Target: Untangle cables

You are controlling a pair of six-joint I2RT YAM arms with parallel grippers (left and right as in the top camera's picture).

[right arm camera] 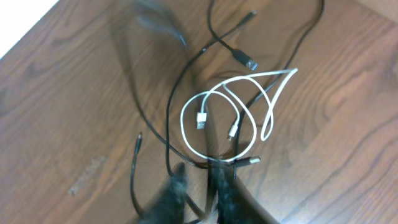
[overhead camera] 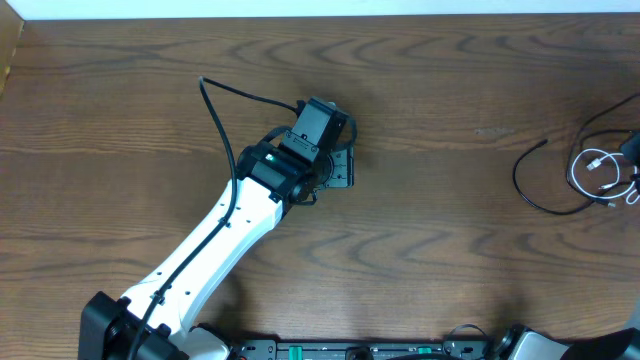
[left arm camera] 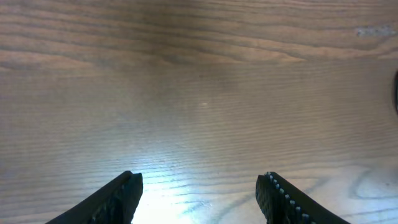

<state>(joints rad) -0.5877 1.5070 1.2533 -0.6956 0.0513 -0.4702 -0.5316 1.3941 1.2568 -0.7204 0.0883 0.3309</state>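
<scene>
The cables lie at the table's far right: a black cable (overhead camera: 528,188) in a curve and a white cable (overhead camera: 592,168) in loops. In the right wrist view the white cable (right arm camera: 186,134) forms loops with two small plugs inside, over two black cables (right arm camera: 211,31) with plug ends. My right gripper (right arm camera: 202,180) is blurred by motion, its fingers close together with a thin black cable (right arm camera: 169,118) running between them. My left gripper (left arm camera: 199,186) is open and empty over bare wood, far left of the cables (overhead camera: 338,168).
The left arm (overhead camera: 230,225) reaches diagonally from the front left, with its own thicker black cable (overhead camera: 220,110) arching beside it. The table's back edge (overhead camera: 320,14) meets a white wall. A pale scuff (overhead camera: 495,131) marks the wood.
</scene>
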